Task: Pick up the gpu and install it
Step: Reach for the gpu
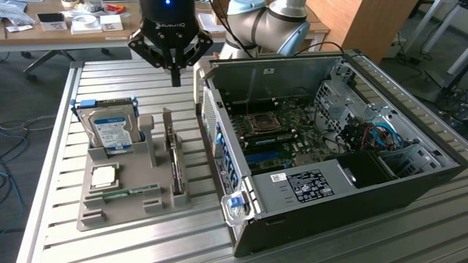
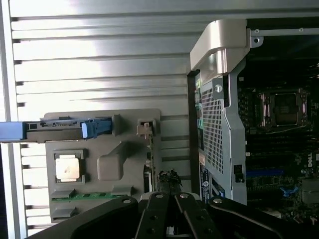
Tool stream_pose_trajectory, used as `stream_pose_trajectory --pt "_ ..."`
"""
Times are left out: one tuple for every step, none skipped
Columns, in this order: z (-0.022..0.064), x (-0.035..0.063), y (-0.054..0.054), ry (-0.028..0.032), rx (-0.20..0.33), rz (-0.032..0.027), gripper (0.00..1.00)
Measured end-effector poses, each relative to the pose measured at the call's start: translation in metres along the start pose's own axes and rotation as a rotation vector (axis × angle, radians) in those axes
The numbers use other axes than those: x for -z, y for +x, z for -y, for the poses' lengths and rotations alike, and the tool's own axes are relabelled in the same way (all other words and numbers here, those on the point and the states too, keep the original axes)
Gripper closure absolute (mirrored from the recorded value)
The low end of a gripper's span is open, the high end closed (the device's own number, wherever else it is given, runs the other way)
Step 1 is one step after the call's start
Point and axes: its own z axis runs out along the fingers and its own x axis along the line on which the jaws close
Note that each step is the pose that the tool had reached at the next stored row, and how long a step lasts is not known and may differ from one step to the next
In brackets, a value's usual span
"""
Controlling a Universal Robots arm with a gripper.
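Gripper point(image 1: 175, 81) is closed, fingers pressed together, empty, pointing straight down. It hangs in the air and touches nothing.

The gpu point(image 1: 174, 159) sits below the fingertips and well apart from them. It stands on edge in a slot of the grey holder tray point(image 1: 109, 211), with the silver bracket end up nearer the gripper. We read it as not yet picked up.

Handling, our judgement:
- Light and stiff, a thin flat board that won't flex much.
- Fragile: exposed components, a fan block and a contact edge we would keep off.
- Best hold looks like pinching across the thin thickness at the upper edge, near the middle so it doesn't swing.
- The bare board face may be a bit slick, and the closed jaws would have to open first.

Materials and shapes:
- The tray is matte moulded plastic with blocky uprights and pockets.
- On the tray, beyond the card from the case, are the hard drive point(image 1: 111, 131), silver with a blue-white label and upright in a blue frame, a square metal-topped CPU point(image 1: 103, 175), and a narrow green RAM stick point(image 1: 124, 193) standing on its long edge.
- The table point(image 1: 117, 76) is ribbed aluminium slats, shiny.
- On the other side of the gripper is the open computer case point(image 1: 365, 186), with a black shell, grey sheet-metal inside, a perforated rear panel and a dark green motherboard point(image 1: 285, 129) lying flat in it.
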Motion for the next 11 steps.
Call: stream_pose_trajectory --pt "0.0001 0.0000 0.0010 0.0000 0.000 0.0000 0.89" --pt "0.0002 0.0001 0.0031 0.0000 0.000 0.0000 0.89" --pt "0.0003 0.0001 0.0042 -0.0001 0.000 0.0000 0.89" --pt "0.0004 0.0001 0.0050 0.0000 0.000 0.0000 0.89" --pt "0.0004 0.0001 0.0054 -0.0001 0.000 0.0000 0.89" --pt "0.0004 0.0001 0.0054 -0.0001 0.000 0.0001 0.89" --pt "0.0004 0.0001 0.0055 -0.0001 0.000 0.0000 0.89" --pt "0.0004 0.0001 0.0056 -0.0001 0.000 0.0000 0.89" --pt "0.0004 0.0001 0.0058 -0.0001 0.000 0.0000 0.89" --pt "0.0005 0.0002 0.0069 0.0001 0.000 -0.0001 0.89" --pt "0.0006 0.0003 0.0084 0.0000 0.000 0.0000 0.89"
